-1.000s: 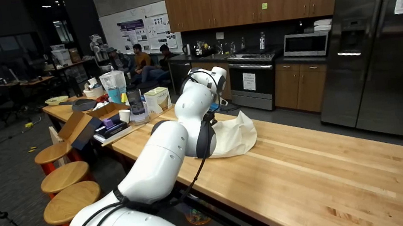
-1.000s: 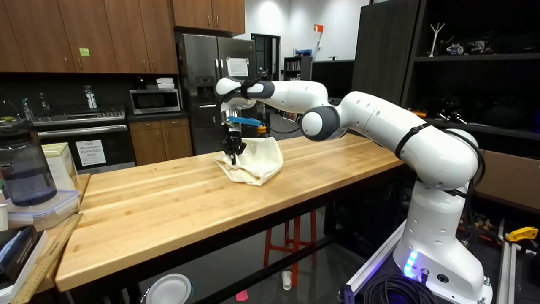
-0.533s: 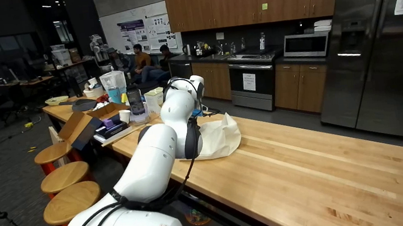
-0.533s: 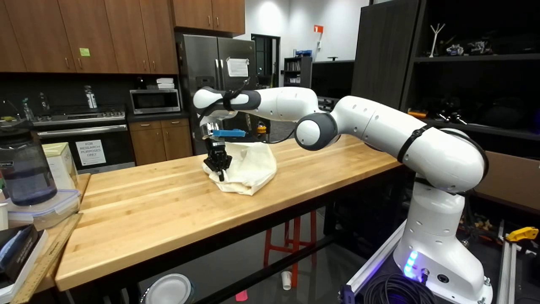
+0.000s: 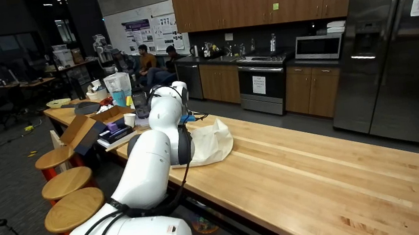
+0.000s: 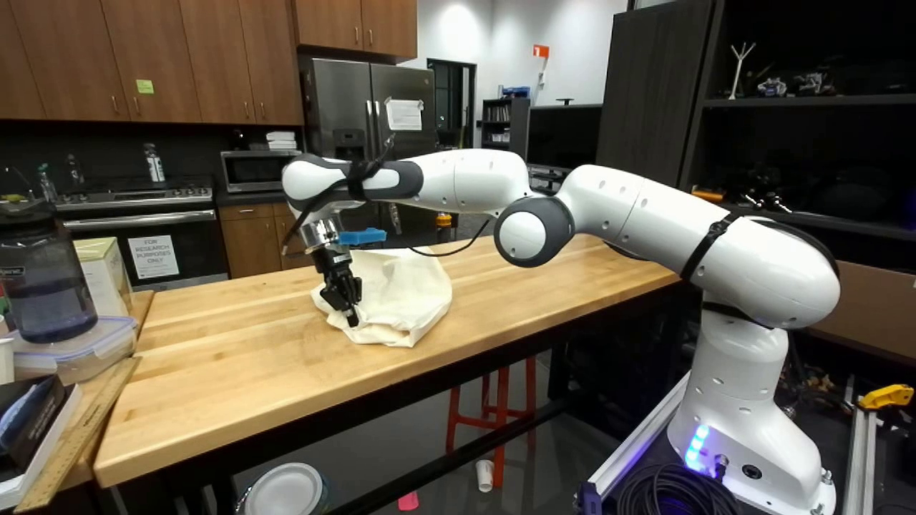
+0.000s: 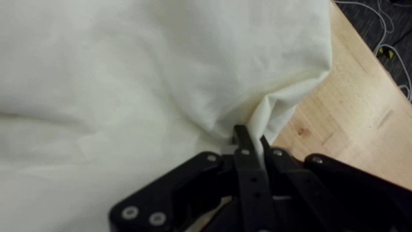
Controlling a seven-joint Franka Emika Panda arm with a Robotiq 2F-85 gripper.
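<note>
Wrist view, left to right: a cream cloth (image 7: 106,96) spreads from 8 o'clock of the hand (image 7: 252,137) round through 12, creased in soft ridges. The hand enters from 6 o'clock, its two fingers clamped on a raised fold that runs between them toward 1 o'clock. Wood of the desk (image 7: 360,132) shows at 3 o'clock; past its edge, near 2 o'clock, lies dark floor (image 7: 360,19).

In an exterior view, left to right: a translucent jug (image 6: 46,286) stands on a lidded container (image 6: 82,348) with a pale box (image 6: 104,275) behind, all near 9 o'clock of the hand. The hand points down into the cloth; a narrow margin shows at 10 o'clock of the fingertips, while the crumpled bulk rests on the desk at 2 o'clock. A blue piece (image 6: 363,236) sits above the hand at 12 o'clock. The white arm (image 6: 469,175) extends toward 3 o'clock, its base (image 6: 744,443) near 4 o'clock.

In an exterior view, round stools (image 5: 66,183) stand beside the desk, the arm hides the hand, and the cloth emerges at the arm's 3 o'clock.
</note>
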